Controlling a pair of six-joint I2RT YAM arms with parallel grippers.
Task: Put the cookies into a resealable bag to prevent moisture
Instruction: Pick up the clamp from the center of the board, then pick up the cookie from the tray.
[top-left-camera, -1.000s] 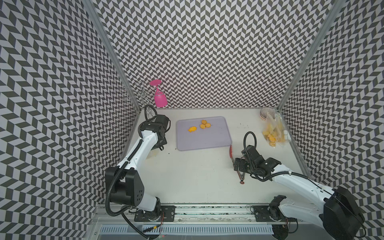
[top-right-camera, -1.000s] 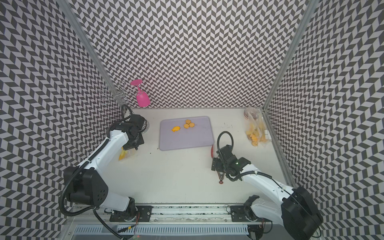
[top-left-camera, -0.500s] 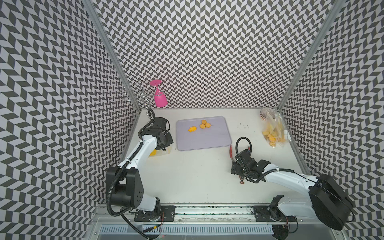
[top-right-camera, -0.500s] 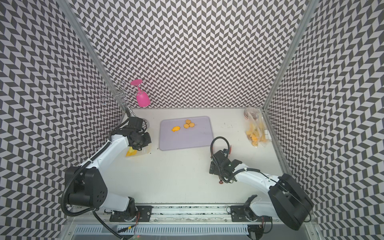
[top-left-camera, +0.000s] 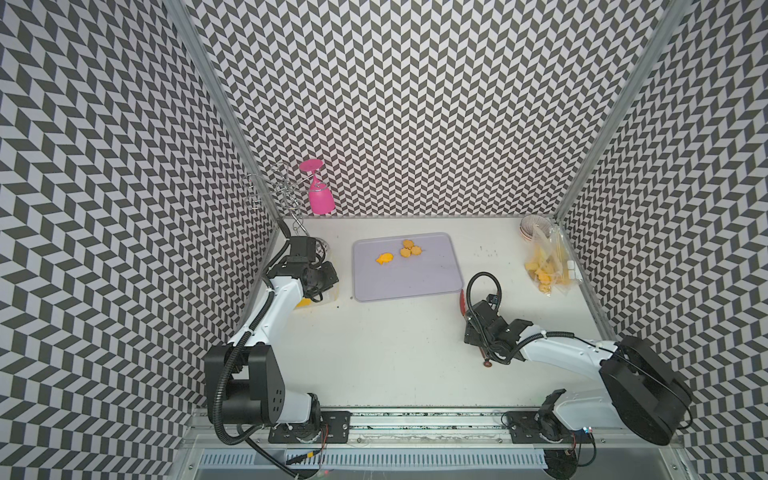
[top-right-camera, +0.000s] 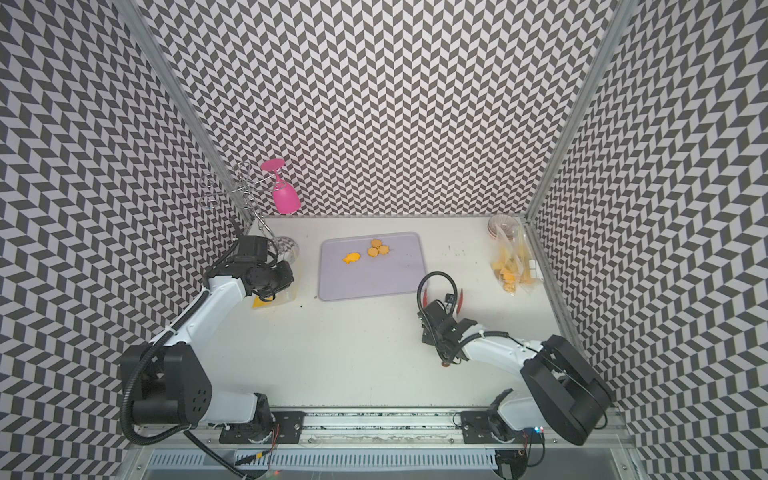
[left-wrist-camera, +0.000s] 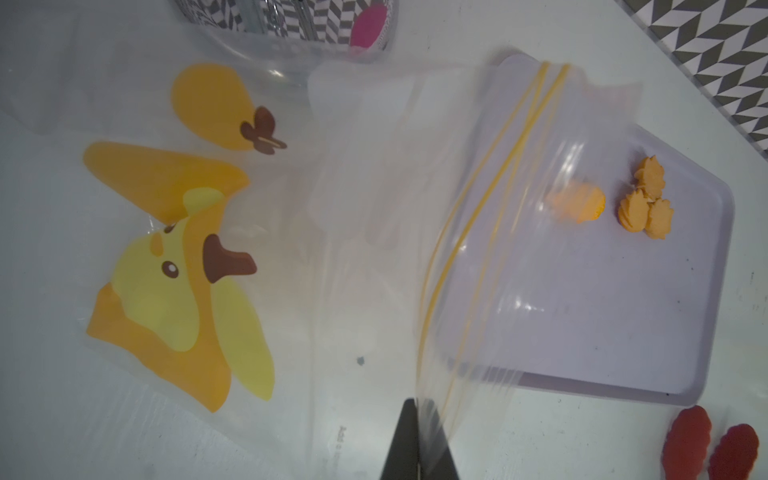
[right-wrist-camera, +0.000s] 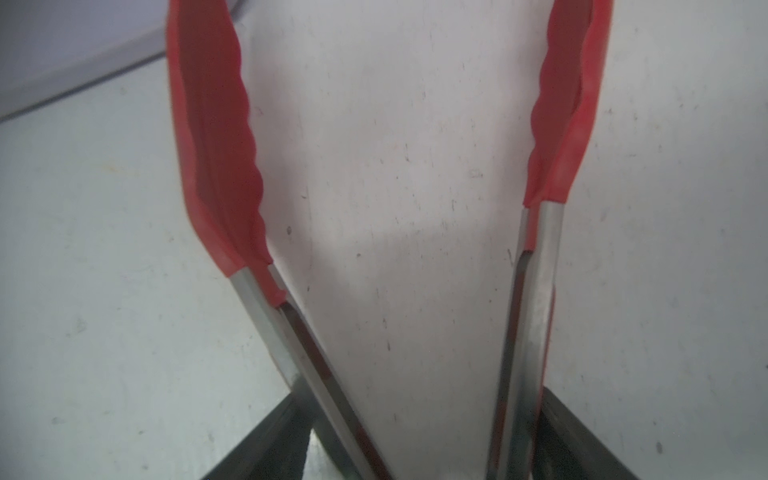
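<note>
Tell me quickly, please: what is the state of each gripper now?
Left gripper: shut on the edge of the resealable bag.
Right gripper: jaws stand around the red tongs; a firm grip cannot be told.

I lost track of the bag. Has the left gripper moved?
Yes. In a top view the left gripper, pinching the bag, has slid a little to the right, toward the tray.
</note>
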